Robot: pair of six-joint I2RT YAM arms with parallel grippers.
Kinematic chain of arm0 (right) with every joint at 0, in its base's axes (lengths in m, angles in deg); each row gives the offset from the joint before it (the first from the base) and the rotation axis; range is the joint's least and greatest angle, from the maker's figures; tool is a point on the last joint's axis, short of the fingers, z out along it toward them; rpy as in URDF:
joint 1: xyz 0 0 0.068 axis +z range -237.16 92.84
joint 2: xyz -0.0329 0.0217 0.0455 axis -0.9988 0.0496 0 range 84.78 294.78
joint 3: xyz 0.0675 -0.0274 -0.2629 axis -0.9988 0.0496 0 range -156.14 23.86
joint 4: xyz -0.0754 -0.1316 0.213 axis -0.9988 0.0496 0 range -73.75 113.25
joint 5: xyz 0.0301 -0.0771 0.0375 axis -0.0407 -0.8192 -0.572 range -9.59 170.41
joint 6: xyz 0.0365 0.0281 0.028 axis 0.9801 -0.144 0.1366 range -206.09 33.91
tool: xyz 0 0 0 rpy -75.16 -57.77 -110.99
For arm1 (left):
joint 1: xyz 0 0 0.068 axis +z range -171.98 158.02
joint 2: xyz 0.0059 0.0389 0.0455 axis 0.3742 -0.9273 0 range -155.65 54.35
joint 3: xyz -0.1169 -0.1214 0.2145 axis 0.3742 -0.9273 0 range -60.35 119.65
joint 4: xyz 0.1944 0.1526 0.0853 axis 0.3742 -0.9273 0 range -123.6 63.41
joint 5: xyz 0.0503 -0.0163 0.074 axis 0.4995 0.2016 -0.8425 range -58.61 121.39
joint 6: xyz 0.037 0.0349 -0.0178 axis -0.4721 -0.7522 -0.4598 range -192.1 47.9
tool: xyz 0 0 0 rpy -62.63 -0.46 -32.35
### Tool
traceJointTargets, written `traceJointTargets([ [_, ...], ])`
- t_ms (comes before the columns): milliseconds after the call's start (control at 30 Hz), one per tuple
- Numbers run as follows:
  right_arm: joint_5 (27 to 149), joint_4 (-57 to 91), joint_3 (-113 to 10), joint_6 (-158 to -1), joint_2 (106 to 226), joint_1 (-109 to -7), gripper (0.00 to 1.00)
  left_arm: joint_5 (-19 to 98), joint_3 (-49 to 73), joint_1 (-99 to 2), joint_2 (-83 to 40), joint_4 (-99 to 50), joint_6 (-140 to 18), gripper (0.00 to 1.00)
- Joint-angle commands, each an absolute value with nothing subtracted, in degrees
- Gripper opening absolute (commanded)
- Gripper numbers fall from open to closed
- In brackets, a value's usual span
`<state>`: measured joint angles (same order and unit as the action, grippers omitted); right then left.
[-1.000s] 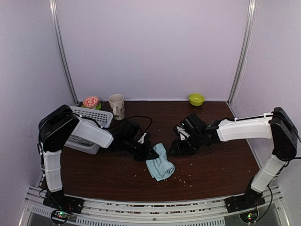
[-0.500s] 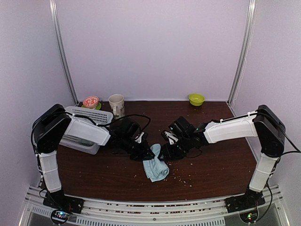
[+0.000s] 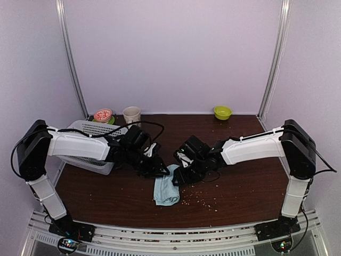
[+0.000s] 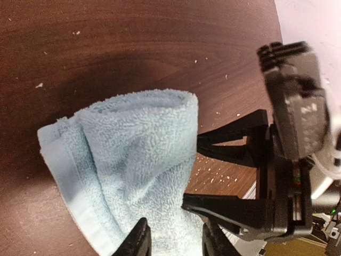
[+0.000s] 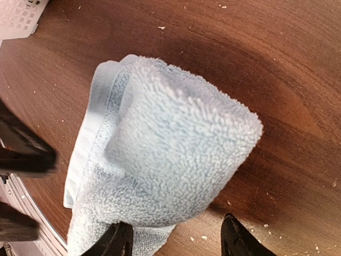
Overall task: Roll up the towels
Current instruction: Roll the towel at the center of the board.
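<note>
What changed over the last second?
The light blue towel slid left and looks rolled tighter. The right hand and left hand swung left with it, the right closing in opposite the left. The white mesh basket, mug and green bowl stayed put.

A robot lab booth — plain pale lilac wall panels (image 3: 170, 53) and metal corner posts (image 3: 72, 58) well beyond the fingers (image 5: 237, 237), dark brown wooden tabletop (image 3: 240, 192) under them.

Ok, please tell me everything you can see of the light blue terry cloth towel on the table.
The light blue terry cloth towel is soft and loopy, with a flat woven band along one edge. It is loosely rolled and lies on the dark brown wooden table. The left gripper and right gripper straddle its far end with jaws apart.
</note>
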<state>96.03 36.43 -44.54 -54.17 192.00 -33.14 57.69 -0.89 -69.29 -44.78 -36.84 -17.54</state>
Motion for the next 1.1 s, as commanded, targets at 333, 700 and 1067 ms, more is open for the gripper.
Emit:
traceJointTargets([
  [333, 93.1, 38.4, -47.1, -53.0, 194.3, -33.1, 0.56, 45.9, -3.4, -69.3, -47.2, -46.8, -25.1, 0.25],
  [700, 93.2, 40.1, -50.9, -52.2, 194.7, -32.5, 0.56, 49.9, -4.9, -70.4, -50.8, -41.0, -24.2, 0.00],
  [1067, 93.8, 40.6, -54.4, -50.8, 197.2, -30.6, 0.57, 50.5, -6.0, -70.8, -50.5, -39.6, -24.2, 0.00],
])
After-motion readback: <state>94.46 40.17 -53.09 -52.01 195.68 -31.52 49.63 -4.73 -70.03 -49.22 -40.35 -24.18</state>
